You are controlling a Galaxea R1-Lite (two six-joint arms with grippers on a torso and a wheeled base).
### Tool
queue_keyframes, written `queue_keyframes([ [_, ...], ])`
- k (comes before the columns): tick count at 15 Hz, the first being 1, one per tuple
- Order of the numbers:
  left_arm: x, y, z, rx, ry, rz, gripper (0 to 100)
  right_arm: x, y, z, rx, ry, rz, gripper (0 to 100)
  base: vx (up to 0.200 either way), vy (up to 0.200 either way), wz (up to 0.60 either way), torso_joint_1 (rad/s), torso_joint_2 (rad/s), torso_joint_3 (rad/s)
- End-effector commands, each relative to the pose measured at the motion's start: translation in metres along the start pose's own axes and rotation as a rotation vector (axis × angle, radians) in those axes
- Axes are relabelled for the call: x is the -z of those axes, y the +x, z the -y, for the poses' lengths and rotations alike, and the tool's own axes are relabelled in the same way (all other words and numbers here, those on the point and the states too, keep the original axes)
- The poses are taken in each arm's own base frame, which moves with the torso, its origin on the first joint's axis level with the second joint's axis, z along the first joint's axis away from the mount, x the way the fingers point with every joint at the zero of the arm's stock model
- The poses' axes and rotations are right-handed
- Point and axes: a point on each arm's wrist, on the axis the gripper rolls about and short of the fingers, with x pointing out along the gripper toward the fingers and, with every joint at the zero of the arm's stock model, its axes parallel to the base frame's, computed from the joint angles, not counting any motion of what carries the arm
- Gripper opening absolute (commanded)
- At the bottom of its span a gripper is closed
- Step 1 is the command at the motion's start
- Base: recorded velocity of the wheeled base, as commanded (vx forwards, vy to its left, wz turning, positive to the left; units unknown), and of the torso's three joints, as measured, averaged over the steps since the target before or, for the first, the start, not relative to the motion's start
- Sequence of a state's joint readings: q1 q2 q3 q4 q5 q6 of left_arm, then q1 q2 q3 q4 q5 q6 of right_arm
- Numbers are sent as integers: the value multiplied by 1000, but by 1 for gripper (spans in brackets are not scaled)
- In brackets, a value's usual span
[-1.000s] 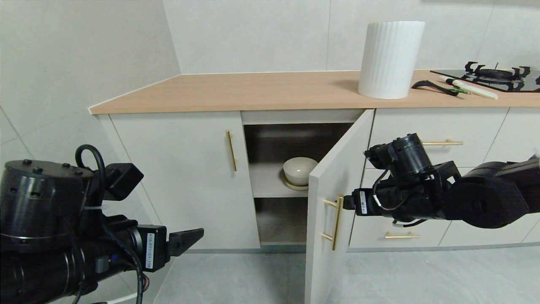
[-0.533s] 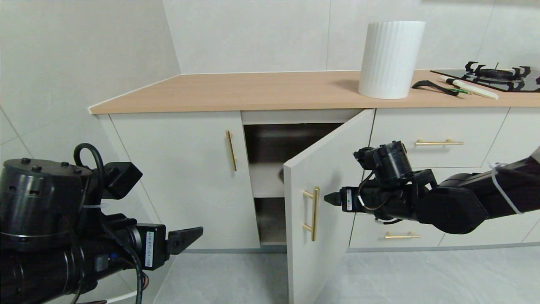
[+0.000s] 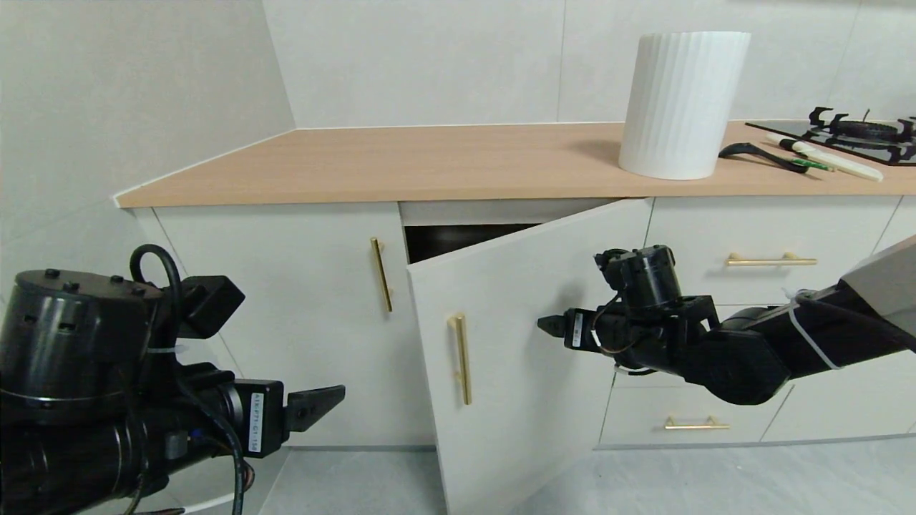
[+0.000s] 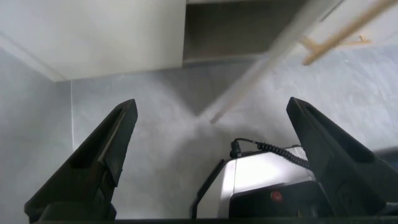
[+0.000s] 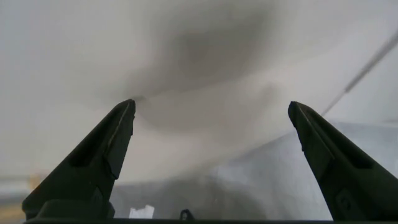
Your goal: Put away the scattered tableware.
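The white cabinet door (image 3: 529, 343) with a gold handle (image 3: 461, 357) stands only slightly ajar, a dark gap left at its top. My right gripper (image 3: 547, 325) is open, and its fingertips rest against the door's front face, to the right of the handle. In the right wrist view the open gripper (image 5: 211, 155) faces the plain white door panel (image 5: 199, 56). My left gripper (image 3: 322, 404) hangs open and holds nothing, low at the left, apart from the cabinet. The left wrist view has the open gripper (image 4: 211, 162) over the grey floor, with the door's edge (image 4: 273, 62) beyond.
A tall white ribbed container (image 3: 683, 104) stands on the wooden counter (image 3: 429, 161). A black utensil (image 3: 762, 154) and a white and green tool (image 3: 830, 157) lie beside the gas hob (image 3: 859, 132). Drawers with gold handles (image 3: 769, 261) are behind my right arm.
The door has swung from half open to nearly shut, with my right gripper moving left against it. The bowl on the shelf is now hidden. The head camera has shifted slightly.
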State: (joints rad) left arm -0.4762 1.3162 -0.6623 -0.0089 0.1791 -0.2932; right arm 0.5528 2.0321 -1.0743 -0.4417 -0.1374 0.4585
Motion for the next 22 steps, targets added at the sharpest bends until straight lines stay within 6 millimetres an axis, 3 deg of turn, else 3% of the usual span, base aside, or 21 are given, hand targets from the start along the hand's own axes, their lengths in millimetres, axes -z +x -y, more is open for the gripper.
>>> queue_keyframes([
  [1, 1, 0, 0, -1, 3, -4, 100, 1, 2, 1, 3, 1, -3, 100, 0, 0, 0, 0, 0, 0],
  [14, 0, 0, 0, 0, 1, -2, 100, -9, 44, -6, 38, 184, 183, 100, 0, 0, 0, 0, 0, 0],
  [19, 0, 0, 0, -3, 2, -2, 100, -14, 68, 2, 144, 225, 265, 100, 0, 0, 0, 0, 0, 0],
  [22, 0, 0, 0, -2, 1, -2, 100, -18, 72, 9, 163, 245, 281, 100, 0, 0, 0, 0, 0, 0],
])
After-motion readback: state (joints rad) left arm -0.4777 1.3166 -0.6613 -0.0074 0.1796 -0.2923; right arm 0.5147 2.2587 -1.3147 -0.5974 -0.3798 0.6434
